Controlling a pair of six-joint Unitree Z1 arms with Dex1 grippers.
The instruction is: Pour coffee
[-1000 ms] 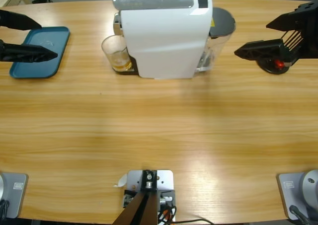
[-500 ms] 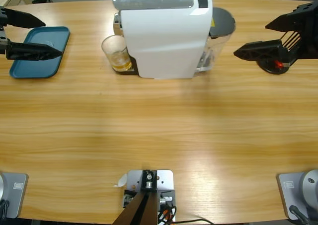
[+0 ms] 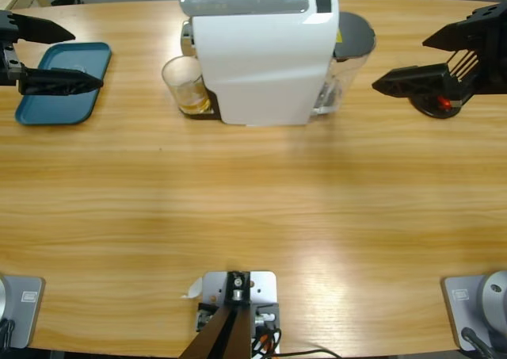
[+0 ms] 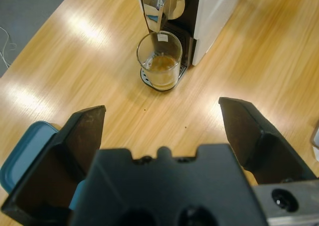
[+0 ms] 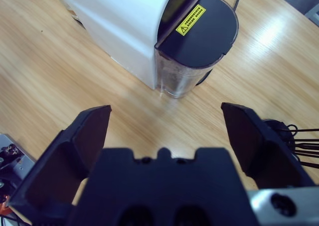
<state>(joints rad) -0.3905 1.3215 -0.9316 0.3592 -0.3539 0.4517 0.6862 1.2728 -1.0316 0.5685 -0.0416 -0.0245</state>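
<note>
One shallow layer of amber-brown coffee (image 3: pixel 193 101) lies in the bottom of a clear glass (image 3: pixel 184 82), which stands on the drip tray under the chrome spout at the left end of the white coffee machine (image 3: pixel 261 54), at the far middle of the worktop (image 3: pixel 253 192). Behind the machine's right end sits a transparent water tank (image 5: pixel 187 69) with a black lid bearing a yellow warning label. Well to the left of the glass, a blue tray (image 3: pixel 59 85) lies flat on the worktop, nothing visible in it. Left gripper (image 3: pixel 75 54) hovers over the tray's near-right part, jaws wide apart and empty; against the earlier frames it has advanced toward the glass. Right gripper (image 3: pixel 404 58) hangs right of the tank, jaws wide and empty, position unchanged, above a black wire capsule rack (image 3: pixel 444 101).
</note>
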